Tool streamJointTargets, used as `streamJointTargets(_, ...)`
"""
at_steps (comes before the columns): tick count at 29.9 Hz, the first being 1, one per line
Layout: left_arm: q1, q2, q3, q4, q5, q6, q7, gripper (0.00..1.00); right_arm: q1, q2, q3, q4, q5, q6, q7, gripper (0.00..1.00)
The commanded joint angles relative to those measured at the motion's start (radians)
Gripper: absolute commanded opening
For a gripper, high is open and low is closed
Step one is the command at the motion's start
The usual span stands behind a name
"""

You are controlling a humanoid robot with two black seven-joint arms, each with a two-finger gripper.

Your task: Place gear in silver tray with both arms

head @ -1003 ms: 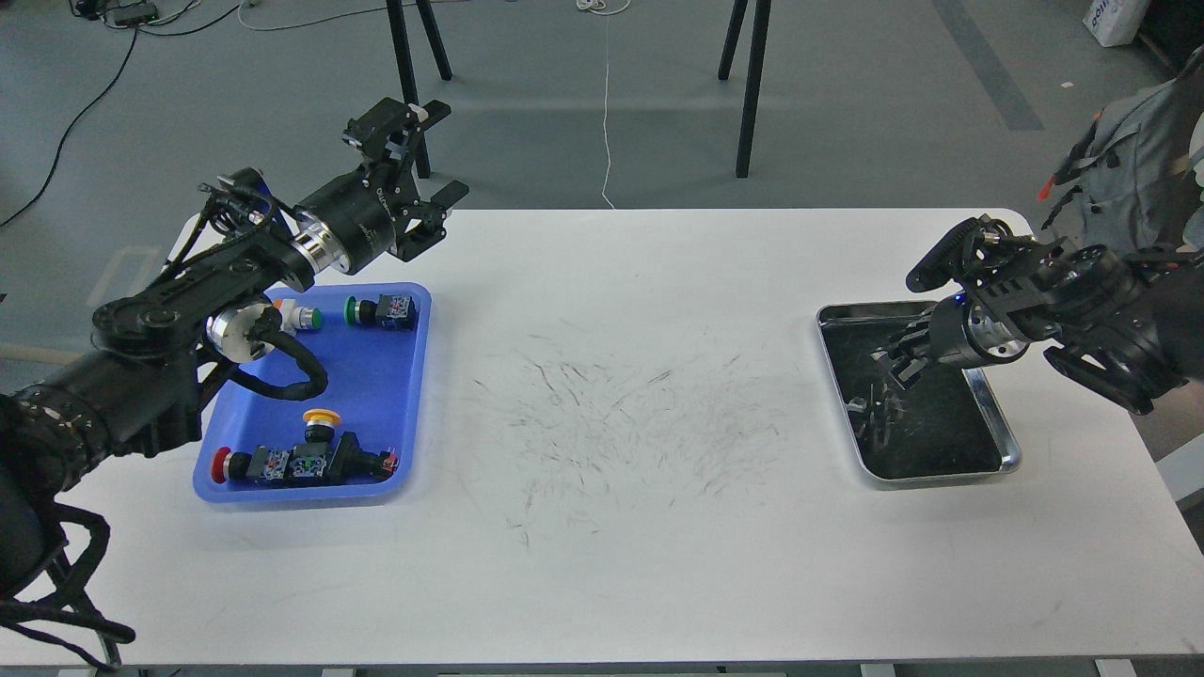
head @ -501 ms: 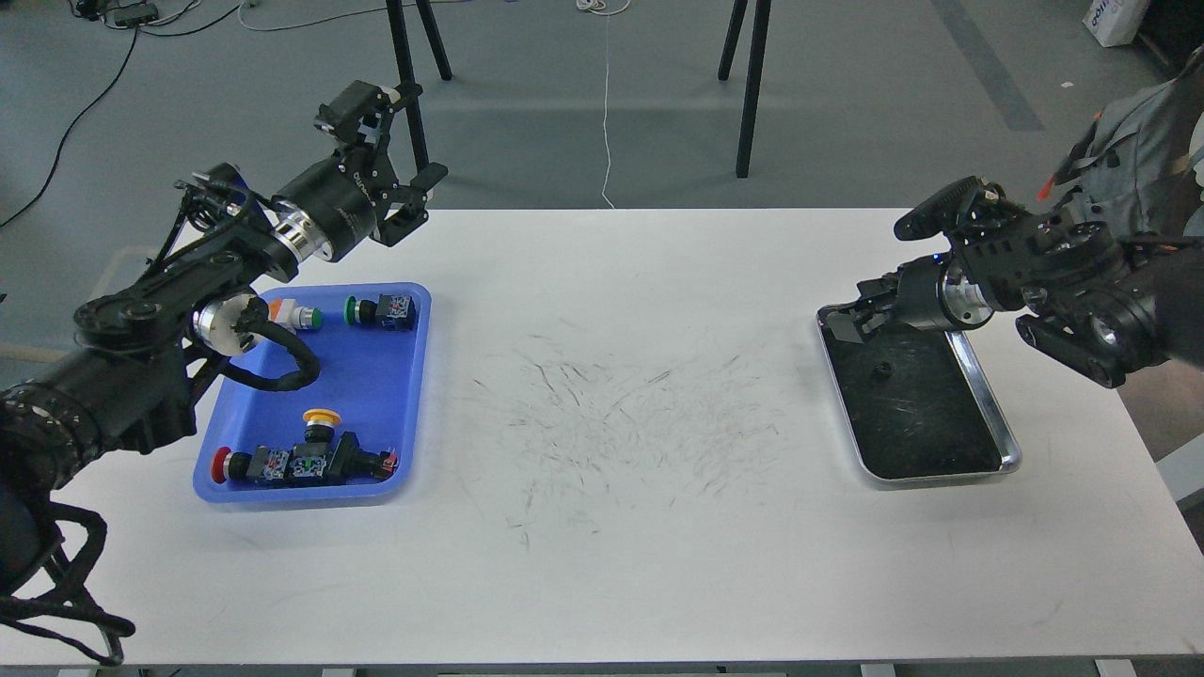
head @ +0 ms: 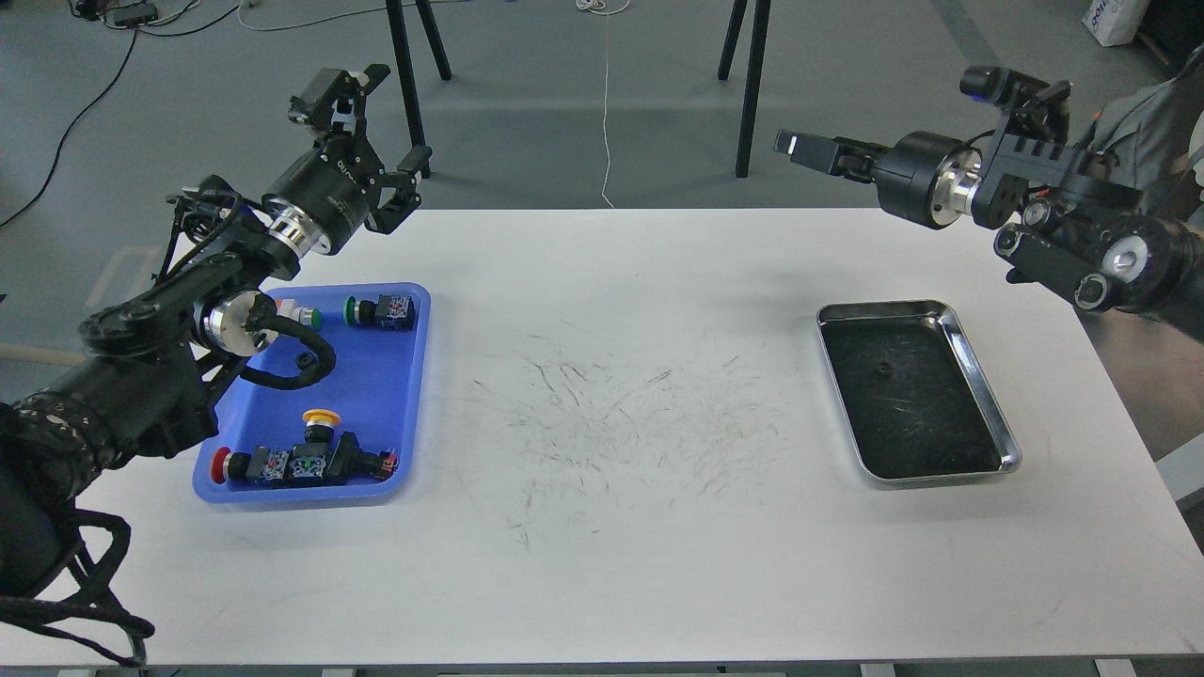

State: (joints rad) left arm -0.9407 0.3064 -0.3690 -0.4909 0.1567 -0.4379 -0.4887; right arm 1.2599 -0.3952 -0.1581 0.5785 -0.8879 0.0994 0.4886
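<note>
Risen from the shallow shiny silver tray (head: 988,406) at right of frame, the black right gripper (head: 811,150) now hangs upper right; whether its claw is parted, I cannot tell. A small dark gear (head: 882,369) lies on the tray's floor. At upper left, the left gripper (head: 381,127) gapes wide, empty, above the blue plastic tray (head: 390,376).
</note>
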Motion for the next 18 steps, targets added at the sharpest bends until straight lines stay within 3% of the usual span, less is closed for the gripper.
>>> streamJointTargets(1,0.008,0.005,0.004,-0.041,0.012,-0.005,0.000,1.00,-0.004,0.001,0.048,-0.002,0.124,-0.009,0.000,0.71)
streamJointTargets(11,0.020,0.154,0.120,-0.386,0.093,0.008,0.000,1.00,-0.066,0.010,0.156,0.009,0.170,-0.053,0.000,0.72)
streamJointTargets(18,0.025,0.278,0.153,-0.416,0.100,-0.038,0.000,1.00,-0.123,0.004,0.328,0.011,0.173,-0.055,0.000,0.73)
